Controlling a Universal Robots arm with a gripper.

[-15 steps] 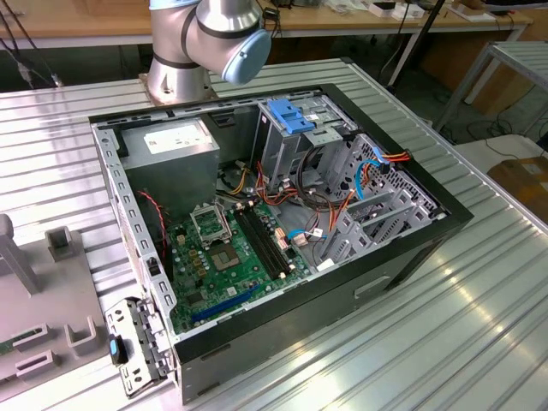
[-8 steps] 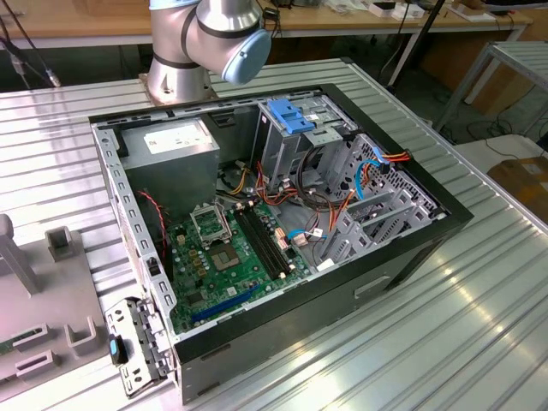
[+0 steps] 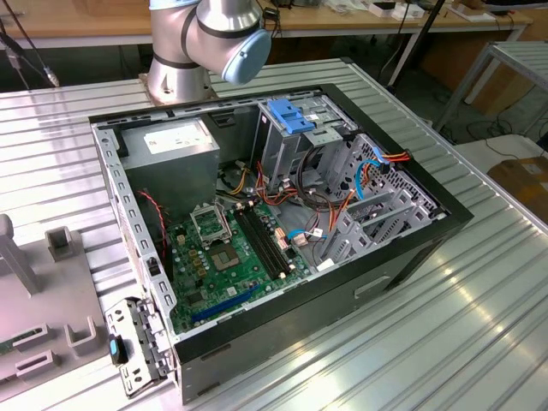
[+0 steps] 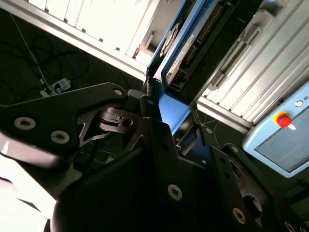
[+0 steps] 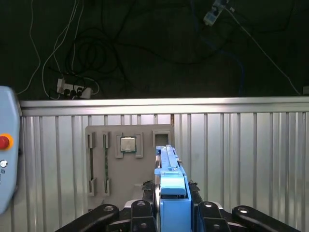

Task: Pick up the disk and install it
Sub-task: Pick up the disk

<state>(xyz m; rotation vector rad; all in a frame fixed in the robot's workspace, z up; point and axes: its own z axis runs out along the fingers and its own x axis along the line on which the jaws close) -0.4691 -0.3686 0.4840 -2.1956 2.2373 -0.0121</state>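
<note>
The disk (image 5: pixel 170 180) stands edge-on in the first wrist view, its bright blue carrier rail facing the camera. My gripper (image 5: pixel 171 211) is shut on it, with black fingers (image 5: pixel 140 212) pressed against both sides of the rail. In the second wrist view the disk (image 4: pixel 193 46) shows its grey metal body and connector edge, tilted away from my gripper (image 4: pixel 174 121), which clamps the blue end. The open computer case (image 3: pixel 411 257) lies on the metal table in the exterior view, with its drive cage (image 3: pixel 295 141) at the back.
A blue plastic bracket (image 3: pixel 295 116) tops the drive cage. The arm's base (image 3: pixel 184 64) stands behind the case. A grey fixture plate (image 5: pixel 128 186) holding a processor chip (image 5: pixel 128 144) lies on the ribbed table. A pendant with a red button (image 5: pixel 4 142) sits at the table's side.
</note>
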